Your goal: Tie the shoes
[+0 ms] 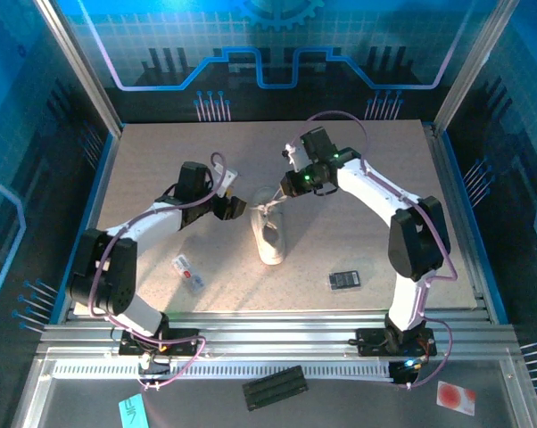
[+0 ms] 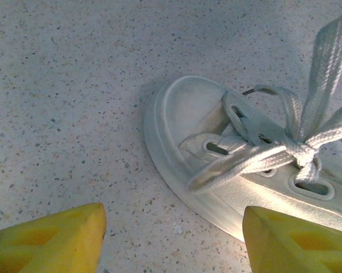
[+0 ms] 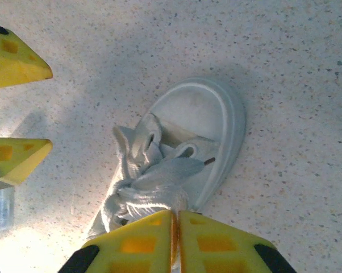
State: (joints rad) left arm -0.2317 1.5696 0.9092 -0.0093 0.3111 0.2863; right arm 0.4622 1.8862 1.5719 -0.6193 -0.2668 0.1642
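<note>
**Tabletop from above, with both wrist views.** The shoe (image 1: 269, 234) lies near the middle of the table (image 1: 161, 169), between my two arms. Its long axis runs near to far, and I read the toe as the far end, with the laced part just behind it.

**Right arm.** My right gripper (image 3: 175, 215) hangs over the laced part, coming in from the shoe's far right. Its jaws are pressed together on a lace (image 2: 329, 57). I take the strand rising taut from the crossing to be that same lace.

**Left arm.** My left gripper (image 2: 174, 243) sits well above the table, just to the left of the shoe and clear of it. Its yellow fingers (image 2: 51, 239) are spread wide and hold nothing. From this wrist the toe sits ahead and to one side. The crossing, with a slack strand draped over the eyelets, sits ahead toward the other finger.

**Relation that governs the coming move.** The shoe lies to the right of the free gripper, broadside on, so I judge that any reach for the slack strand runs rightward, across the long axis rather than along it. Both grippers are close to the shoe. The right one is already committed, so the reach falls to the left.

**Elsewhere.** A packet (image 1: 188, 274) and a small black device (image 1: 343, 280) lie nearer me, well apart from the shoe.
</note>
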